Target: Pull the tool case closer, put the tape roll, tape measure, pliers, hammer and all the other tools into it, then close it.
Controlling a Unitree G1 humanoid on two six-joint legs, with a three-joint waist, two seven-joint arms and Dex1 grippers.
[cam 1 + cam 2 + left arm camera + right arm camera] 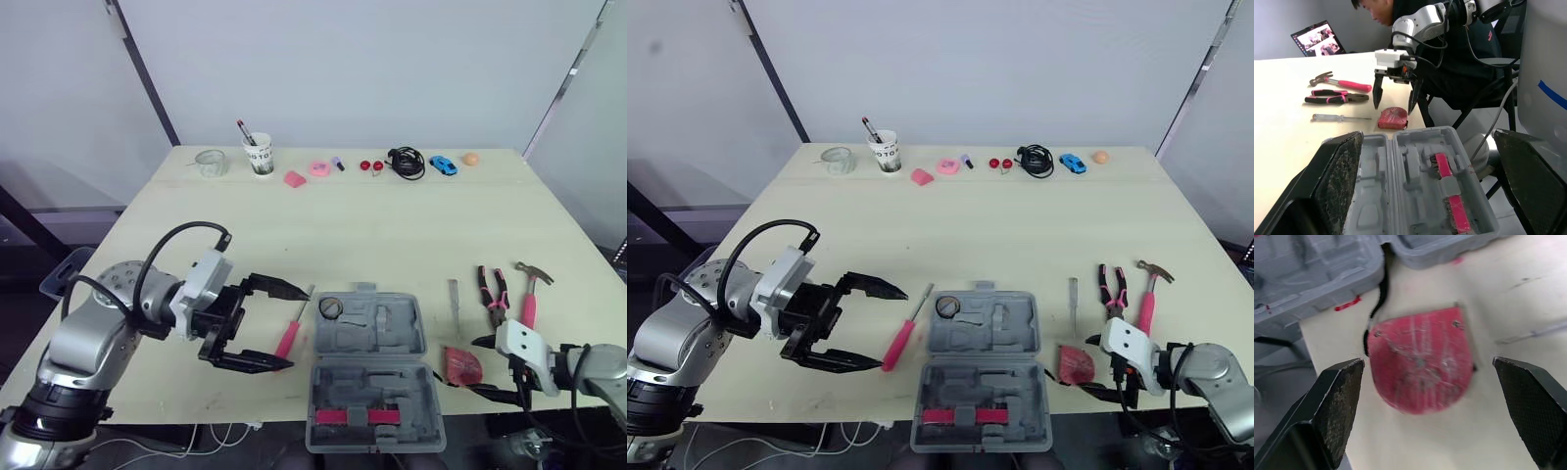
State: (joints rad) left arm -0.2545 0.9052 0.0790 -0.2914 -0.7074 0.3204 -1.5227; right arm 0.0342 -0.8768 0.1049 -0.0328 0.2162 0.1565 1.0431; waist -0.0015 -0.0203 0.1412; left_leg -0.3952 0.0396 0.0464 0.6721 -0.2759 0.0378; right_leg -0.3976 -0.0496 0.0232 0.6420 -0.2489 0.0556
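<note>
The tool case [370,377] sat open at the table's [343,225] near edge, with the tape roll [330,306] seemingly inside. My right tool [1427,363] was spread around the tape measure [462,365], and my left tool [296,328] was spread by the pink screwdriver [289,338]. The pliers [493,291], hammer [530,294] and clear screwdriver [454,296] lay outside, so I judged most of the packing undone.

Lighting's soft and even from overhead, so the table [392,225] is bright with barely any shadows and no glare. The right wrist view is smeary though, and the tape measure [1420,362] looks blurred.
</note>
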